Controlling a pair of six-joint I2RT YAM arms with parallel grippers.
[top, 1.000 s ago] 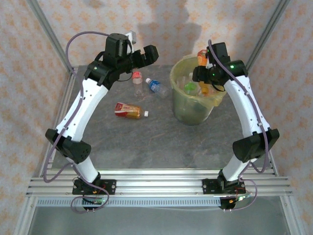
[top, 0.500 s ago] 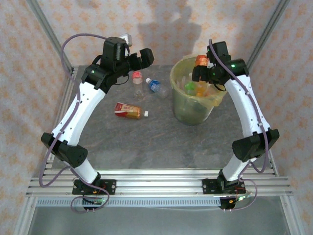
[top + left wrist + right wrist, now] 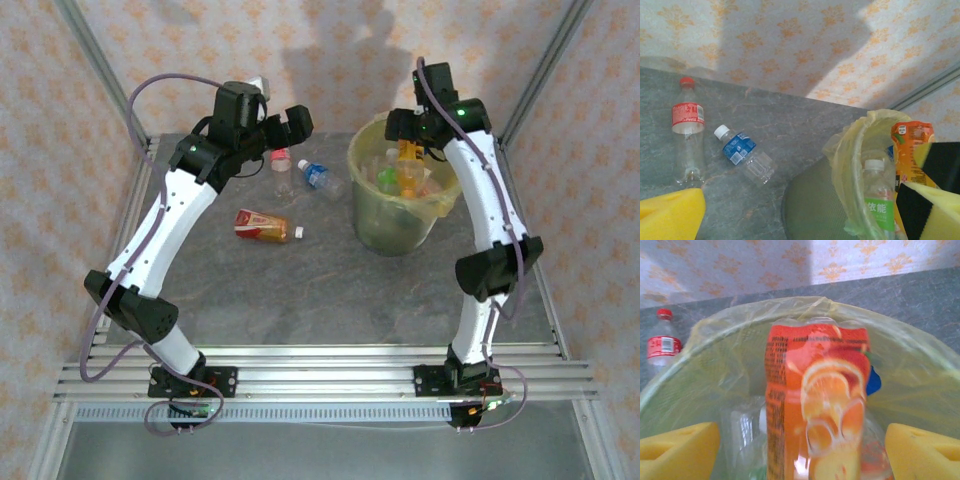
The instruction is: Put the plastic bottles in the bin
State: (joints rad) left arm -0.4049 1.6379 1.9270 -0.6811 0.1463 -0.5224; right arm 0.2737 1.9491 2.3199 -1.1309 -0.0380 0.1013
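Right gripper [image 3: 404, 131] has just let go. A second ago it was carrying the orange-label bottle [image 3: 815, 405] at the far right rim of the bin [image 3: 385, 228]. The arm has since swung in over the rim and the jaws have come apart. On the right wrist view both yellow pads [image 3: 680, 447] stand well clear of the bottle on either side, so read it as open and holding nothing. The bottle now sits upright inside the liner among the ones already dropped, so I'd count it as binned. Left gripper [image 3: 296, 119] is wide open and empty and has barely shifted. It hangs over the far left of the table. Below it are a red-label bottle [image 3: 688, 135], upright, and, just beside that, a blue-label bottle [image 3: 742, 154], on its side. A third bottle [image 3: 262, 226] lies nearer you, left of the bin. So you have three left on the table, all on the left arm's side. I'd guess that arm takes the next pick once you pull the right arm back clear of the rim.
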